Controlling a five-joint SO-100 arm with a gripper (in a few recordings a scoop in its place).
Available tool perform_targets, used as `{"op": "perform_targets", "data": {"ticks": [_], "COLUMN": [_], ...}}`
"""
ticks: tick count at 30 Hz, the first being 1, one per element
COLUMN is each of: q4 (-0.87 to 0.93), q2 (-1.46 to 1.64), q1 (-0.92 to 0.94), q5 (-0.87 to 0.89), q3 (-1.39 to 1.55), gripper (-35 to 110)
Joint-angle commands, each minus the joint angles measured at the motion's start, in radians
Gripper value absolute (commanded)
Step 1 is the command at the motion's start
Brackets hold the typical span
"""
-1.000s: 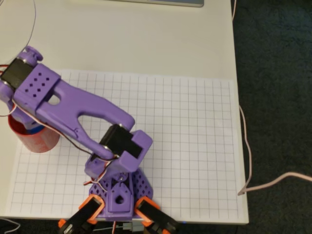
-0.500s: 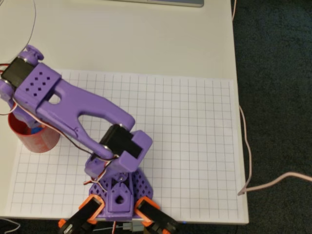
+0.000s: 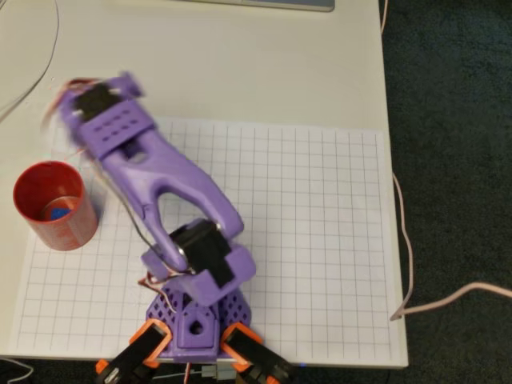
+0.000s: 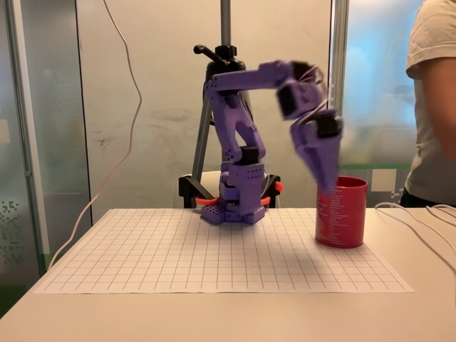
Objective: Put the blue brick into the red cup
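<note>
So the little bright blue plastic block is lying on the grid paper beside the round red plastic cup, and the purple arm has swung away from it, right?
Not quite. The small bright blue plastic block is not on the grid paper; it lies inside the round red plastic cup, on its bottom, as the overhead view shows. The rest holds: the purple arm is off to the cup's side.

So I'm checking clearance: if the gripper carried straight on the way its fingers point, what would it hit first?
The gripper points down, beside the red cup. It would probably meet the grid sheet, though blur and depth leave the cup's rim possible.
</note>
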Motion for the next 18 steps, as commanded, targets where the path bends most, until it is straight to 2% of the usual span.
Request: {"op": "perform_targets", "data": {"ticks": [1, 4, 7, 10, 18], "q4": [-0.166, -0.202, -0.149, -0.069, 0.032], "q2": [0.1, 0.219, 0.431, 0.713, 1.092], "q1": [0.347, 0.468, 0.509, 0.511, 0.44], "q5": [-0.071, -0.124, -0.156, -0.184, -0.232], "q3": [0.026, 0.032, 0.064, 0.14, 0.39], "gripper": [0, 0, 0, 0, 0]}}
